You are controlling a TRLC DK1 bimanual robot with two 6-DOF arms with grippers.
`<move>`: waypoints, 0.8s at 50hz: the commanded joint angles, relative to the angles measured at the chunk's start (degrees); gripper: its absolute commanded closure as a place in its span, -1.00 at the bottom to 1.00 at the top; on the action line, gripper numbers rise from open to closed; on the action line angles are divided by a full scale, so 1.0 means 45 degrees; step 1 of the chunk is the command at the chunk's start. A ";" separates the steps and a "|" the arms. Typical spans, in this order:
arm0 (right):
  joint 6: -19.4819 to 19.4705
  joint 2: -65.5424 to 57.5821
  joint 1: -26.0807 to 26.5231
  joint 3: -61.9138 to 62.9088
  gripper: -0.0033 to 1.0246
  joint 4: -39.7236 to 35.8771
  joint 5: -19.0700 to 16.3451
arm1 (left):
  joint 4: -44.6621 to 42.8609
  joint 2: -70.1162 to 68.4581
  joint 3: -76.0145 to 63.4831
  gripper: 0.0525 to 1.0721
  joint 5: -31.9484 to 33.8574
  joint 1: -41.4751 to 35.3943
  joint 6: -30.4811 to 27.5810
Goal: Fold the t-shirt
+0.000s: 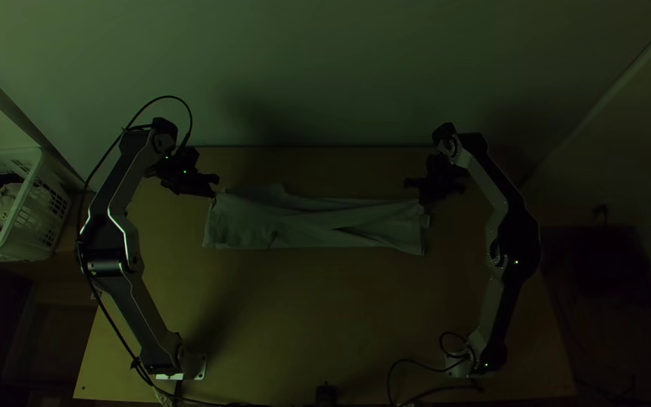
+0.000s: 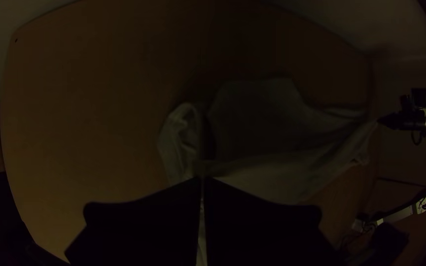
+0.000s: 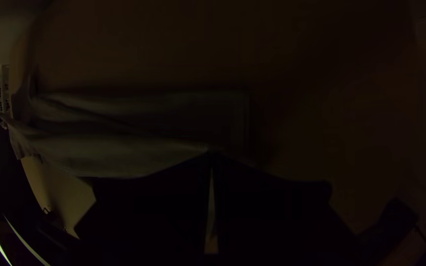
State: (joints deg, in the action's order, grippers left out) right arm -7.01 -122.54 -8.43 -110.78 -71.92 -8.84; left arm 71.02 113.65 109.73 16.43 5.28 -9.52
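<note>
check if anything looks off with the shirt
The t-shirt looks uneven: slanting creases run across its long strip, and a bit of cloth juts out from the far edge, towards the left end, so that edge isn't straight. I can't make out any spill or damage in the dim light.

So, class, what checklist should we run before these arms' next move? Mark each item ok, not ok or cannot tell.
1. Left gripper shut on the t-shirt: ok, near its far left corner.
2. Right gripper shut on it: ok, near the far right corner.
3. T-shirt over the table: ok.
4. Cloth smooth: not ok, creases run along it.
5. Hidden layers lined up: cannot tell.
</note>
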 commanded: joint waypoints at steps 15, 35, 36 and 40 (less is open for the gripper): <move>-0.0396 -0.0757 0.0505 -0.1769 -0.75 0.0064 0.0109 | 0.0057 0.0214 -0.0498 -0.92 0.0803 0.0253 -0.0072; -0.1178 0.0864 0.1169 -0.2101 -0.93 -0.0092 -0.0848 | -0.1115 -0.1583 -0.3076 -0.92 0.3381 0.1835 -0.0170; -0.1217 0.1001 0.1208 -0.2081 -0.93 -0.0092 -0.0887 | -0.1115 -0.1641 -0.3194 -0.92 0.3655 0.1952 -0.0189; -0.1314 0.1352 0.1267 -0.2061 -0.93 -0.0131 -0.0926 | -0.1174 -0.1739 -0.3643 -0.92 0.4377 0.2401 -0.0346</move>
State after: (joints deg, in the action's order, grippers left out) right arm -11.35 -120.88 -3.27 -119.44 -71.64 -12.34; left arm 65.98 108.36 96.57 32.99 13.85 -10.09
